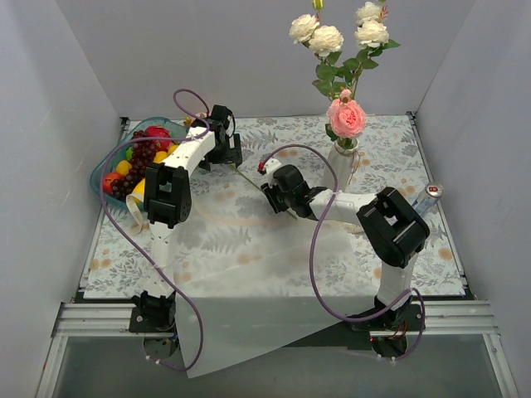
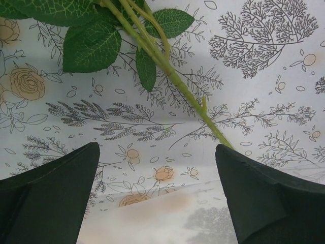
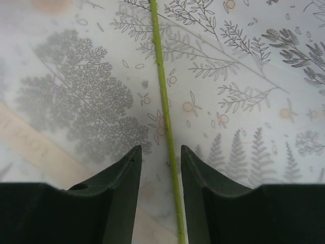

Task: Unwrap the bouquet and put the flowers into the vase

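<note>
**A:** How much of the small white ribbed ceramic vase [image 1: 341, 163] can be seen?

**B:** Little. A pink rose [image 1: 347, 118] hangs just above its rim. The cream-white roses [image 1: 326, 38] above it reach the top edge of the overhead view, where one is cut off. The vase stands right of centre on the floral-print tablecloth [image 1: 241, 240].

**A:** And the loose long green stem [image 3: 163, 101]?

**B:** It lies flat on the cloth between the arms. From above, only a short stretch shows, and its upper end is hidden beneath the left gripper [image 1: 224, 160]. The green leaves [image 2: 91, 46] are cropped in the left wrist view.

**A:** What does that gripper hold?

**B:** Nothing. Its fingers are spread fully wide. The stem runs down to one fingertip [image 2: 228, 157], but contact cannot be judged.

**A:** The right gripper [image 3: 160, 148]?

**B:** It is about half open and low over the cloth, with a finger on either side of the stem. The gap is wider than the stem, so nothing is pinched.

**A:** What else is around?

**B:** A blue tray [image 1: 143, 124] of colourful fruit [image 1: 137, 162] sits far left, partly screened by the left arm. A small silver can [image 1: 433, 191] stands near the right edge. A sheet of white translucent paper [image 1: 241, 332] drapes over the near edge between the bases. A cream strip with faint lettering [image 3: 30, 145] looks hazy.
</note>
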`<state>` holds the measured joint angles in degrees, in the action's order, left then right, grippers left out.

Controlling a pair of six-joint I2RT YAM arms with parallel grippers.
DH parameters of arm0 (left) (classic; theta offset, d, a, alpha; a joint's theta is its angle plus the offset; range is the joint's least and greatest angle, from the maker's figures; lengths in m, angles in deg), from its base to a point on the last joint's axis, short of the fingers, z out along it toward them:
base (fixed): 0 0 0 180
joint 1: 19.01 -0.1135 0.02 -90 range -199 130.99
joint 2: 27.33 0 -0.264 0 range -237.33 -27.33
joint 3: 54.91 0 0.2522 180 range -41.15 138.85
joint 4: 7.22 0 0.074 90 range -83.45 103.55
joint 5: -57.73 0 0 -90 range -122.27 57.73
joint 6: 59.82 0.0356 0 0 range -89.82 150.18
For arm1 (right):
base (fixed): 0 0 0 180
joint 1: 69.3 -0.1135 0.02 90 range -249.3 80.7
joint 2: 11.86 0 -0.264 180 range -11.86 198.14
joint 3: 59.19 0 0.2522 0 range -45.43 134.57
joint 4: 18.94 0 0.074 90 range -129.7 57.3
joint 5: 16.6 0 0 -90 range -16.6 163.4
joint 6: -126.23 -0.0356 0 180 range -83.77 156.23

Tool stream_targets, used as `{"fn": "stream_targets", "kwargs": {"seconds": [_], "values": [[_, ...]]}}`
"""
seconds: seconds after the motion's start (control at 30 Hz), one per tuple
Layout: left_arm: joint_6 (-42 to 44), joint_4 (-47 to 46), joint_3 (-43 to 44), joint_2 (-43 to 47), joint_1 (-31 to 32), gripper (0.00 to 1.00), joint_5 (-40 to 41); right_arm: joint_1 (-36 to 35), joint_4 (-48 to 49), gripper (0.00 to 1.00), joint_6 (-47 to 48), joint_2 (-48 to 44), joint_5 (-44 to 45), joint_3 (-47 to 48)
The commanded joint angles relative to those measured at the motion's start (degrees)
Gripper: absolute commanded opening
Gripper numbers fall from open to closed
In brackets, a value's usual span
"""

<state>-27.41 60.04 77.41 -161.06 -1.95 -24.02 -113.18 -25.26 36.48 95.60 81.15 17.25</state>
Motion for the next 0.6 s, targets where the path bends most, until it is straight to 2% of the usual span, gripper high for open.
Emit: {"fn": "stream_targets", "kwargs": {"seconds": [0.0, 0.57], "values": [[0.7, -0.9, 0.2, 1.5, 0.3, 0.98, 1.5, 0.8, 2.4, 0.44, 1.6, -4.4, 0.5, -0.8], [0.2, -0.6, 1.4, 0.5, 0.3, 0.98, 1.9, 2.1, 1.4, 0.38, -1.5, -0.4, -4.1, -3.3]]}}
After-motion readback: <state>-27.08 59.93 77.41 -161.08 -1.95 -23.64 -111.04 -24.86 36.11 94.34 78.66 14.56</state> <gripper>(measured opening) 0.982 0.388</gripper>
